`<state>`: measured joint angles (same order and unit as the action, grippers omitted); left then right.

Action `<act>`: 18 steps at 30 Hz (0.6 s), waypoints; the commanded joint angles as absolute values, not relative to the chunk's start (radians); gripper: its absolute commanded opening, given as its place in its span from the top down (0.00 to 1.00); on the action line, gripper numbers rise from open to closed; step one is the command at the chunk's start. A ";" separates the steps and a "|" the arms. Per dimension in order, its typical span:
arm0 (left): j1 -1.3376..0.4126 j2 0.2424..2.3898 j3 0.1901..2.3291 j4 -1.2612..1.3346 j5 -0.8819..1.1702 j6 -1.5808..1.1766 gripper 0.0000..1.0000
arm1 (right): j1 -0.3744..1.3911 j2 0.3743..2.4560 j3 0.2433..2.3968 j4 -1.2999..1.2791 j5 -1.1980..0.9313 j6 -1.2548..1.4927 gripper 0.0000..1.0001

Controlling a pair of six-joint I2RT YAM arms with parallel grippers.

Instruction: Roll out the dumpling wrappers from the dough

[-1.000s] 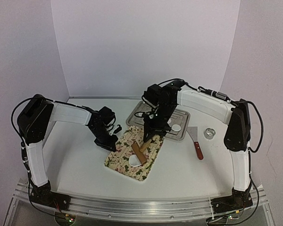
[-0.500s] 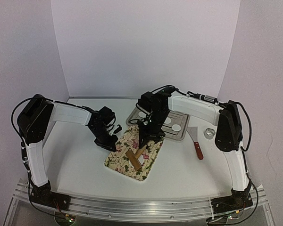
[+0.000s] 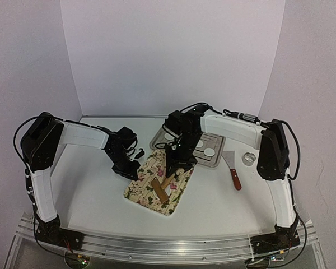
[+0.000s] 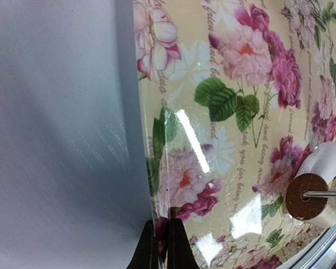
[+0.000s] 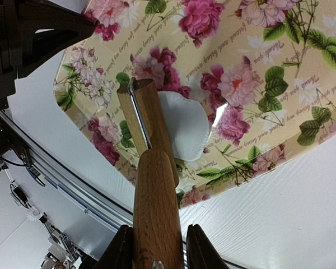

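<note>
The white table point(image 3: 89, 190) carried a floral mat point(image 3: 143, 193) at its middle, with a metal tray point(image 3: 215, 164) touching the mat's far right corner. The left gripper point(image 4: 157, 252) stood at the mat's left edge with its fingers pressed together; whether they pinched the mat could not be told. The right gripper point(image 5: 157, 249) was clamped on the handle of a wooden rolling pin point(image 5: 155, 196), whose roller lay across the mat. One dumpling wrapper point(image 5: 185, 131) lay flat on the mat, one edge tucked under the roller and the rest spread out to the roller's right in the right wrist view. A red-handled scraper point(image 3: 234, 171) lay on the table right of the tray. Other dumpling wrappers point(image 3: 209, 152) sat on the tray, well apart from the pin. A small metal ring cutter point(image 3: 248, 158) stood just beyond the scraper.
</note>
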<state>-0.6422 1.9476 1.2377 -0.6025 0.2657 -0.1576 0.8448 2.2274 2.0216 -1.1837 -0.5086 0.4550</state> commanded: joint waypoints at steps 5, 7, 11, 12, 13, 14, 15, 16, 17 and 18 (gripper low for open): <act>-0.637 1.979 1.225 -0.606 0.204 -0.171 1.00 | 0.845 2.338 1.864 -1.326 -0.118 0.507 1.00; -0.637 1.976 1.220 -0.604 0.207 -0.176 1.00 | 0.845 2.355 1.847 -1.323 -0.112 0.517 1.00; -0.637 1.966 1.207 -0.596 0.215 -0.195 1.00 | 0.850 2.402 1.843 -1.304 -0.138 0.540 1.00; -0.637 1.964 1.204 -0.593 0.219 -0.201 1.00 | 0.854 2.415 1.846 -1.299 -0.149 0.543 1.00; -0.637 1.962 1.200 -0.590 0.222 -0.208 1.00 | 0.858 2.429 1.849 -1.297 -0.158 0.548 1.00; -0.637 1.961 1.198 -0.588 0.225 -0.215 1.00 | 0.860 2.439 1.853 -1.296 -0.164 0.551 1.00; -0.637 1.961 1.196 -0.587 0.227 -0.221 1.00 | 0.862 2.450 1.857 -1.295 -0.170 0.552 1.00; -0.637 1.961 1.194 -0.586 0.231 -0.226 1.00 | 0.863 2.458 1.860 -1.295 -0.173 0.553 1.00; -0.637 1.960 1.193 -0.585 0.235 -0.231 1.00 | 0.864 2.464 1.861 -1.295 -0.175 0.556 1.00; -0.637 1.960 1.191 -0.583 0.238 -0.237 1.00 | 0.866 2.468 1.862 -1.294 -0.178 0.559 1.00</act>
<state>-0.6411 1.9475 1.2332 -0.5963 0.2713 -0.2073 0.8402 2.2405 1.9748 -1.1463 -0.5258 0.5307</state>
